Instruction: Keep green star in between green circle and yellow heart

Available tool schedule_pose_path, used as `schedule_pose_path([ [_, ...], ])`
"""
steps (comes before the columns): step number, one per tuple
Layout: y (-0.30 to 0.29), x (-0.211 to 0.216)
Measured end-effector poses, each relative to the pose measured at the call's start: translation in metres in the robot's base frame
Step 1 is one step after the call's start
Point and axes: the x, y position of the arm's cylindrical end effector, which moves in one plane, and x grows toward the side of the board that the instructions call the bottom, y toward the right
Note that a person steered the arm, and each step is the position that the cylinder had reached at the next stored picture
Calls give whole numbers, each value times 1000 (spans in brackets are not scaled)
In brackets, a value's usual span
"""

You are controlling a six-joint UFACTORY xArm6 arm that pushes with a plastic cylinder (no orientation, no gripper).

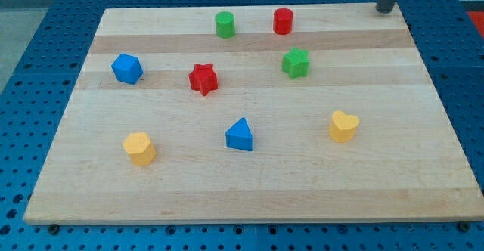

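Camera view: wooden counter [249, 187] carrying eight blocks.
Hand: none fitted; no spread or pinch to report, only a rod.
My tip [385, 10]: at the view's top right corner of the counter, well apart from every block.
Green star [296, 63]: upper middle, right of the red star [203, 79], below the red cylinder [283, 21]; five blunt points, flat top.
Green circle [224, 24]: top centre.
Yellow heart [343, 125]: right, lower down.
Judgement: star sits roughly between the two already, slightly to the upper right of their line.
Step advice: approach from the star's upper right, nudge it gently down-left; skirt the red cylinder.
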Motion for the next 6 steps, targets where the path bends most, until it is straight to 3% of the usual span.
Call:
schedule_pose_path([
  [1, -82, 2],
  [3, -107, 6],
  [4, -135, 40],
  [6, -142, 58],
])
